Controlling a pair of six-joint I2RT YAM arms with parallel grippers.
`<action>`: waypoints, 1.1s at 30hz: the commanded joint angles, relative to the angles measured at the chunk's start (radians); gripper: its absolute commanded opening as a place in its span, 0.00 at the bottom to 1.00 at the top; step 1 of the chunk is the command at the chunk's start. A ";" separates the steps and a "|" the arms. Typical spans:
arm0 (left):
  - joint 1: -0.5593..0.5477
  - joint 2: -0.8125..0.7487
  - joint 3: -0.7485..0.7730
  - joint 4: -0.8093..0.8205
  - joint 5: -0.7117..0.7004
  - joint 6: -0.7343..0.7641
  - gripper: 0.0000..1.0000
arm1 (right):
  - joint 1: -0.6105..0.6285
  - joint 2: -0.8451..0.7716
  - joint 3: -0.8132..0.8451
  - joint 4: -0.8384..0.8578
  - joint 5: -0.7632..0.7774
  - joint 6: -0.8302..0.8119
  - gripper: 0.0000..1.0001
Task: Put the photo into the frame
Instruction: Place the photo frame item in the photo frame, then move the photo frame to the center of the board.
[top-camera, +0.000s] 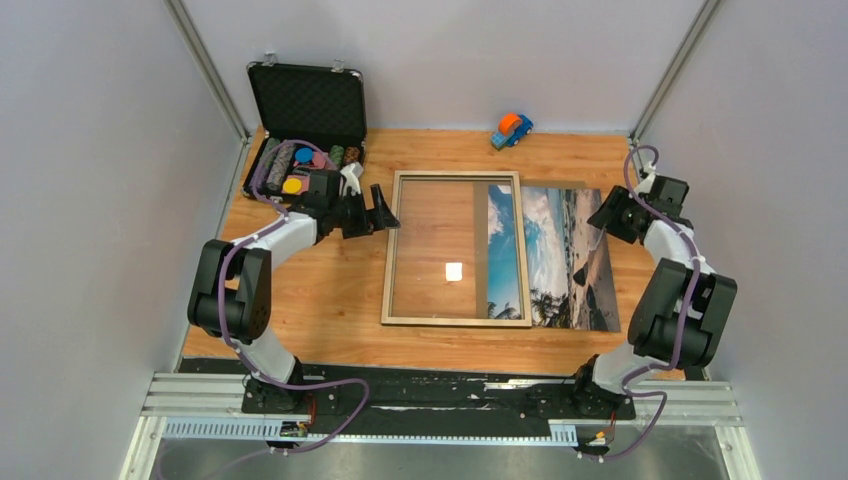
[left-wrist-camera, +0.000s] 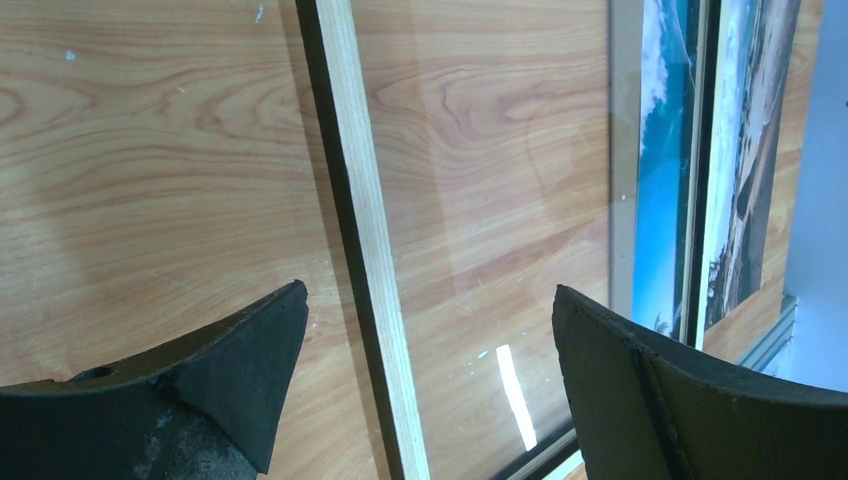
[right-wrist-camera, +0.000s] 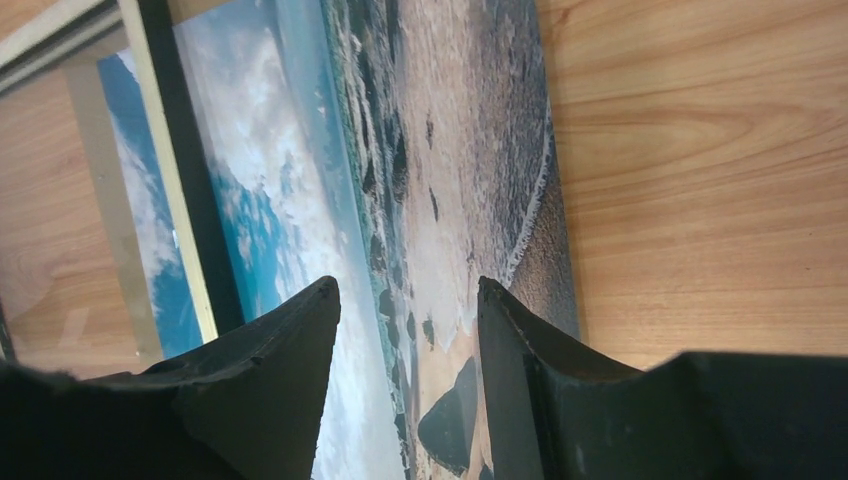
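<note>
The photo (top-camera: 570, 260) lies flat on the table (top-camera: 330, 300), not in the frame yet. Its left strip is tucked under the frame's right rail and shows through the glass, and the rest sticks out toward 3 o'clock. The frame (top-camera: 390, 250) lies flat mid-table, pale wood face up, and bare tabletop shows through most of the pane.

The right gripper (right-wrist-camera: 407, 283) hangs over the photo's far right edge, at about 2 o'clock of the print. Its jaws are partly spread with nothing between them, and its wrist view just shows sand and rocks below the gap. The left gripper (left-wrist-camera: 430, 292) sits at the frame's 10 o'clock with jaws fully apart, straddling the left rail without pinching it.

So this looks like the lining-up stage, with the left arm nearly still, the right one moving and neither holding anything. The next move probably needs the photo shifted toward 9 o'clock until it sits squarely under the glass. A glossy sheet lying flat is awkward to pinch, so pressing down and sliding it may work better. The left gripper would likely need to steady or lift the rail so the frame doesn't skate along.

Off to the side are a black case of chips (top-camera: 305, 110) at 11 o'clock and a toy car (top-camera: 511, 128) at 12.
</note>
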 joint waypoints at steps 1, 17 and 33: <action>-0.006 -0.038 0.041 -0.001 0.017 0.018 1.00 | -0.021 0.068 0.052 -0.023 -0.021 -0.055 0.52; -0.014 0.009 0.053 -0.016 0.026 0.032 1.00 | -0.152 0.227 0.115 -0.118 -0.107 -0.230 0.52; -0.125 0.134 0.177 -0.202 -0.211 0.156 0.95 | -0.207 0.254 0.074 -0.160 -0.229 -0.272 0.51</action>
